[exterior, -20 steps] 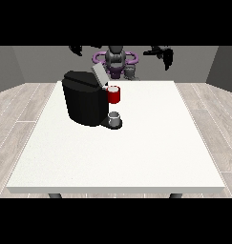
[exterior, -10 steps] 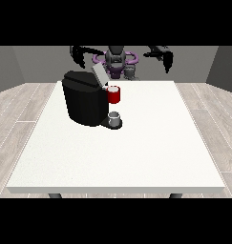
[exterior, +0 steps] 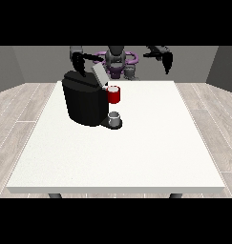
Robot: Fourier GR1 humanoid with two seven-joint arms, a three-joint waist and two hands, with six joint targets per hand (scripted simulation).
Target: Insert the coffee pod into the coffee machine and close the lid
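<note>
both hands high behind the coffee machine

while the robot [exterior: 116, 61] stands behind the far edge of the tabletop [exterior: 136, 143], both arms are raised to either side of it. the hand at the view's left [exterior: 80, 64] hangs just above the back of the black coffee machine [exterior: 85, 97], its dark fingers pointing down; whether it touches the machine, and how far it is open, i cannot tell. the hand at the view's right [exterior: 167, 61] is well apart from the machine, out over the far right part of the tabletop, fingers also drooping, nothing seen in it; its opening too i cannot tell. the machine sits on the left half of the tabletop with its grey lid [exterior: 99, 75] tilted up and open. a red thing at the machine [exterior: 114, 95] shows at its front, just under the lid. below it a small grey thing [exterior: 115, 117] rests on the machine's base; i cannot tell it for the pod.
</note>
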